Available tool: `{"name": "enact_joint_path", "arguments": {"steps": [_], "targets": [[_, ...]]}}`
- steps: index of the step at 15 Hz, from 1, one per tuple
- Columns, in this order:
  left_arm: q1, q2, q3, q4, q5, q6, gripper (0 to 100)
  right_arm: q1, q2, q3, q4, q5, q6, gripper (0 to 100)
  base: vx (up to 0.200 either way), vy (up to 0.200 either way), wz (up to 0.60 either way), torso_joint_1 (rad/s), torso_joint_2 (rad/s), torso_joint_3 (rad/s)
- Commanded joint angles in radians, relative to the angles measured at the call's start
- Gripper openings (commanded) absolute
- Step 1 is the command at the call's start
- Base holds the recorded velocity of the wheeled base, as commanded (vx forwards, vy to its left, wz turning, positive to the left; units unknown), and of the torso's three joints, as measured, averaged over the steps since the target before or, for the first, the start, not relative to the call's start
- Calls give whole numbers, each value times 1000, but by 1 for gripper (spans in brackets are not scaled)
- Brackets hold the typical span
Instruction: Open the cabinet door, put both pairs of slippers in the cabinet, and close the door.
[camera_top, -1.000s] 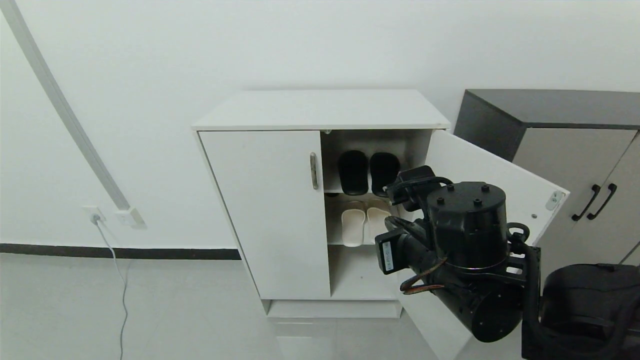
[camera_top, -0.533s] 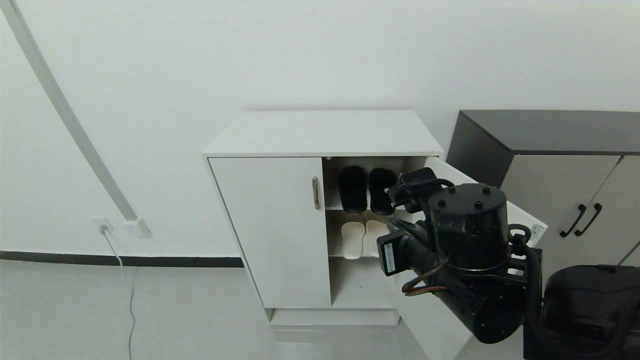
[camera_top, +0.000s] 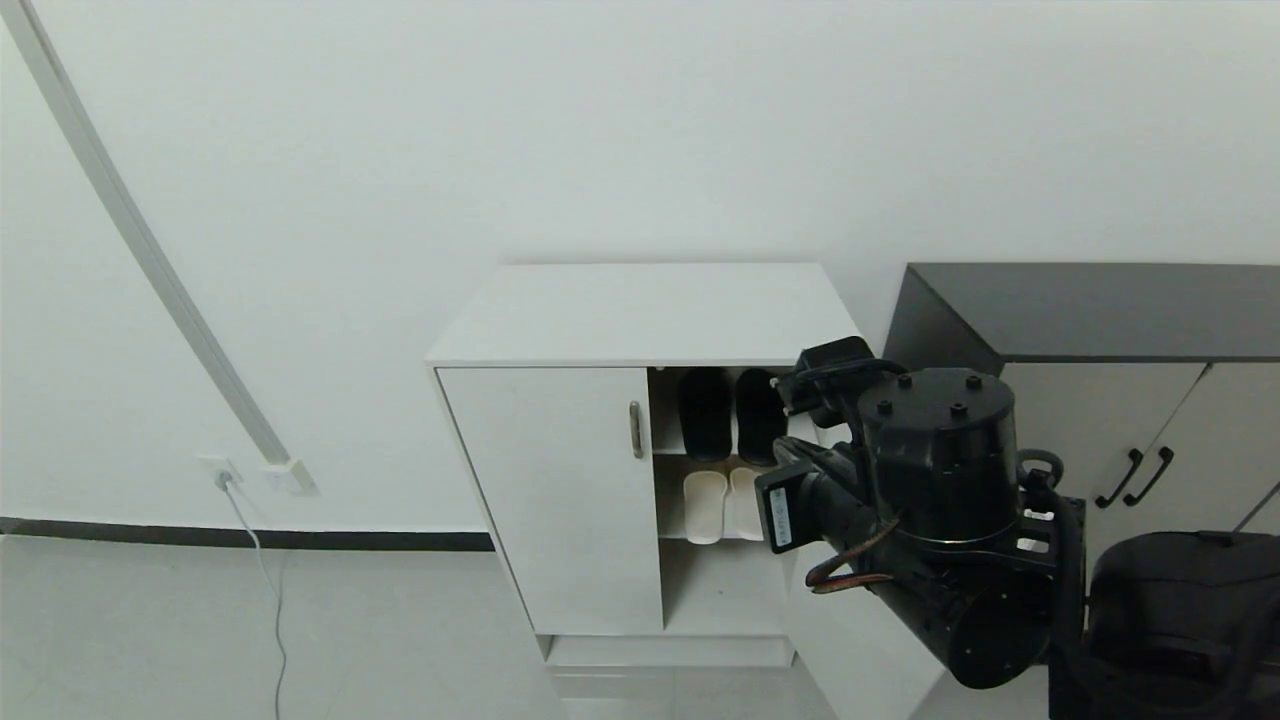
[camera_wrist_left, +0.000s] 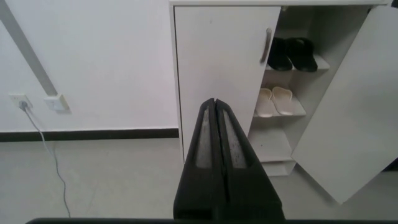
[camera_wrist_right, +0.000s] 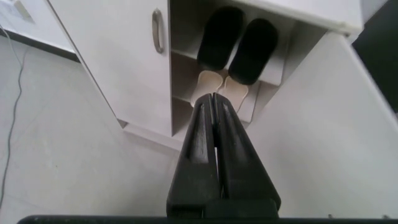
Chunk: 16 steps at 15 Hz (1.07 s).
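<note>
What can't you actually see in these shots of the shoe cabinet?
Head view: the right arm covers most of the open door and part of the white slippers.
Right wrist view: the shut right tool hides the white slippers' near ends.
All views: the closed door hides whatever is behind it.

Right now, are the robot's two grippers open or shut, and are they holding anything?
Left gripper: jaws shut, holding nothing.
Right gripper: jaws shut, holding nothing.
</note>
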Motion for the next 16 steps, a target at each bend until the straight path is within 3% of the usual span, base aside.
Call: {"name": "enact_joint_path", "arguments": {"steps": [1,8,16], "targets": [[1,1,0,0,0,0,0,0,-2,0,-1,0,1,0,0,0,0,271,-603,-344],[1,1,0,0,0,0,0,-6,4,3,-24,0,-8,0,0,0,0,196,-440,-237],[1,1,0,0,0,0,0,-4,1,12,-25,0,-14,0,0,0,0,5,-8,-5]]}}
